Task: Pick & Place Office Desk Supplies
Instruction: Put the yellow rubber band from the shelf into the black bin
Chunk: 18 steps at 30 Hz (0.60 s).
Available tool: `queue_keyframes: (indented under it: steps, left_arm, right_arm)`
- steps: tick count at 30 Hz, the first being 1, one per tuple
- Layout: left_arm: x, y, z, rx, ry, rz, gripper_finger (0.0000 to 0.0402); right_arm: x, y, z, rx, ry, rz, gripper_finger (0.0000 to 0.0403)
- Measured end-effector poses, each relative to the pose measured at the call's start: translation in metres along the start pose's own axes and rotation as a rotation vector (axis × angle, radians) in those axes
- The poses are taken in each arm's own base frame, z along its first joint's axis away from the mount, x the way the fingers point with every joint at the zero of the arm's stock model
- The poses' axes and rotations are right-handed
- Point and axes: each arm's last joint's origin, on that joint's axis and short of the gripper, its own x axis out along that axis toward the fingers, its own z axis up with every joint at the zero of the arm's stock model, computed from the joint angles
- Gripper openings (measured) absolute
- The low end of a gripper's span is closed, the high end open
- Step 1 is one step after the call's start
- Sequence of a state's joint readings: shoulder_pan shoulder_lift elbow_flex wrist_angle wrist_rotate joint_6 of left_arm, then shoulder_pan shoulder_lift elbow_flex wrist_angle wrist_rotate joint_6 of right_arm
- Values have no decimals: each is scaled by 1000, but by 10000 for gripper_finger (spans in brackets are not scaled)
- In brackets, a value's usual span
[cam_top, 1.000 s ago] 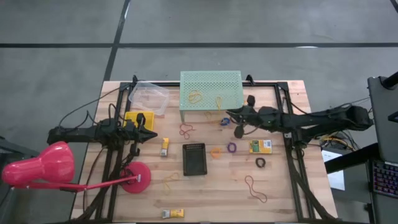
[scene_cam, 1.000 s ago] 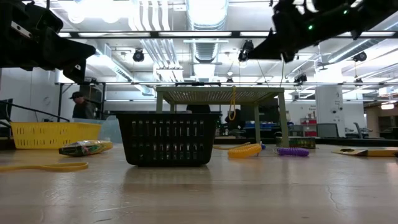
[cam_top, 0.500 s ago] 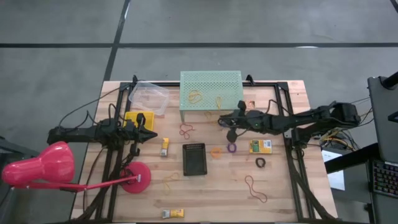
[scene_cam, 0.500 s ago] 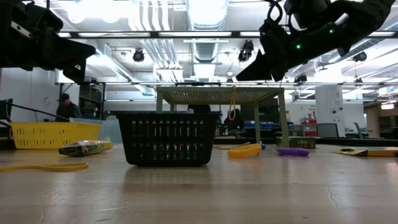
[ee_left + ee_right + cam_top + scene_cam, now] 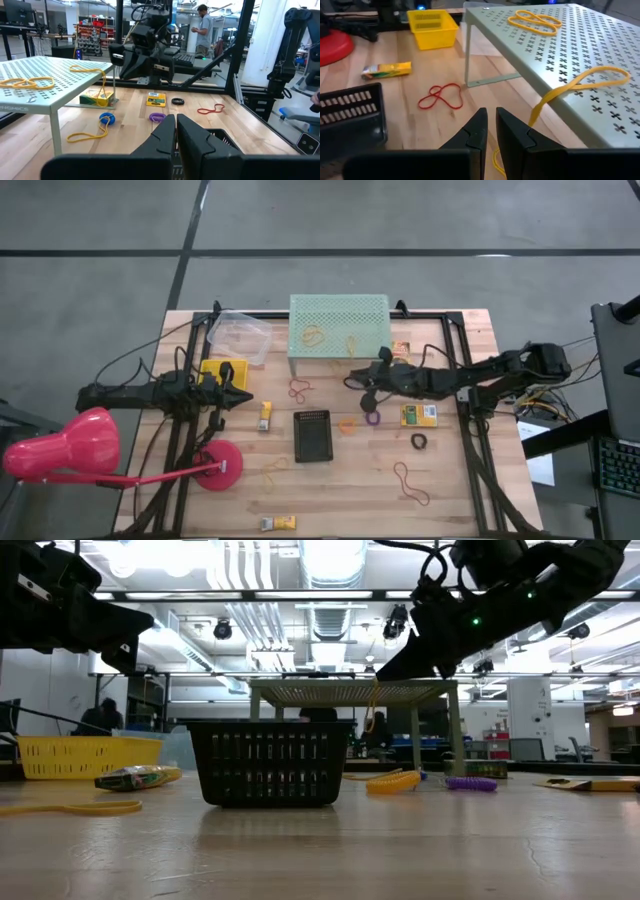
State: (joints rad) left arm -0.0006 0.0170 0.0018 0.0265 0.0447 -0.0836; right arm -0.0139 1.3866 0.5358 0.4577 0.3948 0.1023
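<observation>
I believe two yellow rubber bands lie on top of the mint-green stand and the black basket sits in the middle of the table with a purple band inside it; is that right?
Not quite: in the high view the purple band lies on the wood beside the black basket, not inside it. The two yellow rubber bands do lie on the mint-green stand.

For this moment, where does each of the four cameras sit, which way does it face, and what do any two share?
High view: overhead, straight down on the table; both arms show.
Low view: at table-top height, level across to the black basket; arms enter from above.
Left wrist view: behind the left gripper, shut, facing the right arm.
Right wrist view: behind the right gripper, shut, facing the red rubber band.
Shared: all four show the green stand.
</observation>
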Motion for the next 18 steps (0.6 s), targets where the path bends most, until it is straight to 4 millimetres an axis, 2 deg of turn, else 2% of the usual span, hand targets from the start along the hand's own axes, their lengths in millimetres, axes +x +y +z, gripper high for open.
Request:
queue_keyframes:
  steps: [5,9,15,18]
  left_arm:
    - [0,0,0,0,0,0,23]
    - [0,0,0,0,0,0,23]
    - [0,0,0,0,0,0,23]
    - [0,0,0,0,0,0,23]
  right_arm:
    - [-6,15,0,-39,-41,-72,34]
    - [-9,19,-1,-85,-45,-93,34]
    - [-14,29,0,-51,-70,-97,34]
    - [-17,38,-6,14,-77,-181,34]
